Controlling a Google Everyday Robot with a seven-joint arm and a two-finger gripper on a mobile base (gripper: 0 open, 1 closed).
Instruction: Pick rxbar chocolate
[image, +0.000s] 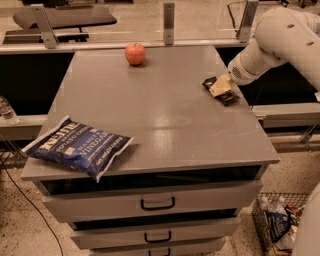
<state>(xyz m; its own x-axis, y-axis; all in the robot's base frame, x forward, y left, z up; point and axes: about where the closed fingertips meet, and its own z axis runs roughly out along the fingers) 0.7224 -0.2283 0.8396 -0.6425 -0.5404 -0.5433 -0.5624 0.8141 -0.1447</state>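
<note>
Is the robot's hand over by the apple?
No, the gripper is at the rxbar chocolate by the right table edge, far from the apple.

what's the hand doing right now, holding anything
Hand: down on the black snack bar near the right edge of the table; whether it is open, closed or gripping the bar cannot be told.

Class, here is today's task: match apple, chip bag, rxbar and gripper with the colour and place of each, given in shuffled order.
1 apple
2 chip bag
3 rxbar
4 gripper

A black, near the right edge of the table
B blue, near left corner
C pale, over the rxbar
D red, far side of the table

Pairs: 1-D, 2-B, 3-A, 4-C
</note>
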